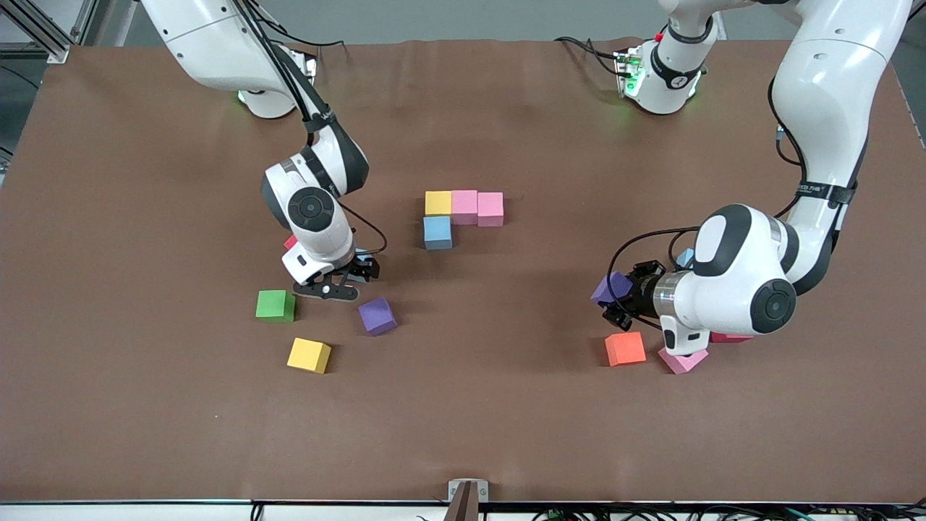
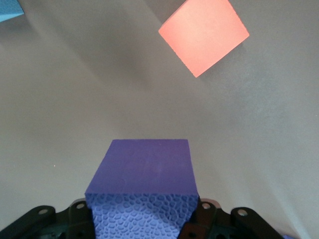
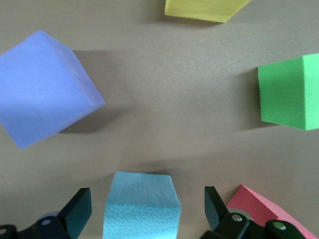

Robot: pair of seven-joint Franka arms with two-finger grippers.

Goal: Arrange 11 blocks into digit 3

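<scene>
- My left gripper (image 1: 615, 300) is clamped on a purple foam cube (image 2: 144, 181), its cut face pebbled, held above the table beside the orange cube (image 1: 625, 349).
- My right gripper (image 3: 147, 209) stands spread, a light blue cube (image 3: 141, 205) on the table below its fingers.
- Started figure: yellow cube (image 1: 438, 203) and two pink cubes (image 1: 477, 208) touching, a blue cube (image 1: 438, 232) below yellow.

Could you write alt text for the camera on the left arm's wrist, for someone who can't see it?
The left gripper is shut on a purple cube, held at the bottom of the picture above the brown table. An orange cube lies tilted on the table, and a corner of a light blue cube peeks in at the edge.
</scene>
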